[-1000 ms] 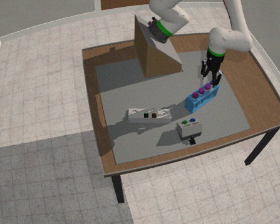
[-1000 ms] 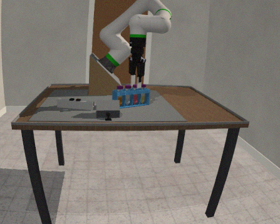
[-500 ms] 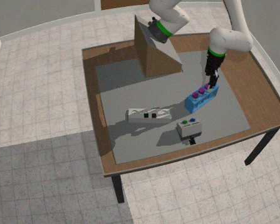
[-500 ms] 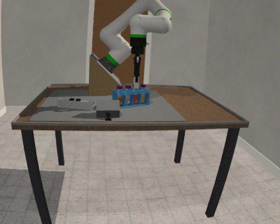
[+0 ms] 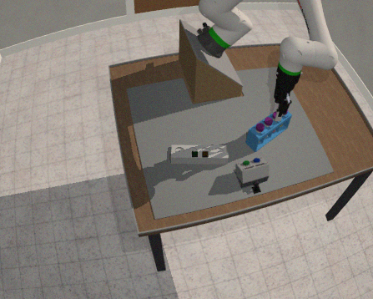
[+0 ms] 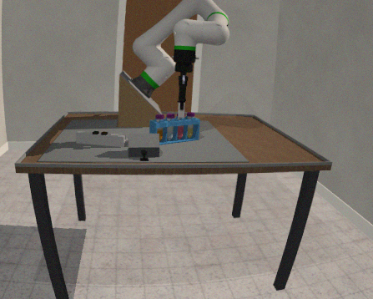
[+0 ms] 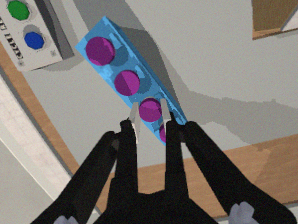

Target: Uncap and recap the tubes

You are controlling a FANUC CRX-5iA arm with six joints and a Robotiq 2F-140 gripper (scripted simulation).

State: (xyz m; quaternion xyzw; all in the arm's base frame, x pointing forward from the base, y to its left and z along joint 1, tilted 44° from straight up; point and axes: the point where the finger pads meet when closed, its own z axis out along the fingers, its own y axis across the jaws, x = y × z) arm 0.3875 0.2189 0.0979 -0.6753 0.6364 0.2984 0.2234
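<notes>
From the top view, my gripper (image 5: 280, 112) hangs straight down over the far end of the decapping station (image 5: 259, 142), the end turned away from the key desk (image 5: 252, 172). Three purple caps show along the station's top. The fingers hide the rest, so I cannot read the grip from here. The cap tray (image 5: 183, 155) lies well apart from the station, on the side away from the arm's wrist.

In the exterior view, the gripper (image 6: 181, 109) comes down onto the station (image 6: 173, 140) between two visible caps, one place in from the right-hand end. I judge that place to be tube 2.

The wrist view settles it. The fingertips stand either side of the cap of tube 2 (image 7: 151, 109) and pinch it. One more cap is half hidden nearer the palm, and two more are beyond, toward CYCLE (image 7: 33, 40) and READY (image 7: 18, 10).

I take this as the unscrewing of tube 2's cap, the first of three, so the task is barely begun. Next I need a turn of the wrist with the pinch held firm and no sideways pull on the station. Once the thread lets go, I lift straight up and carry the cap to nest 2.
</notes>
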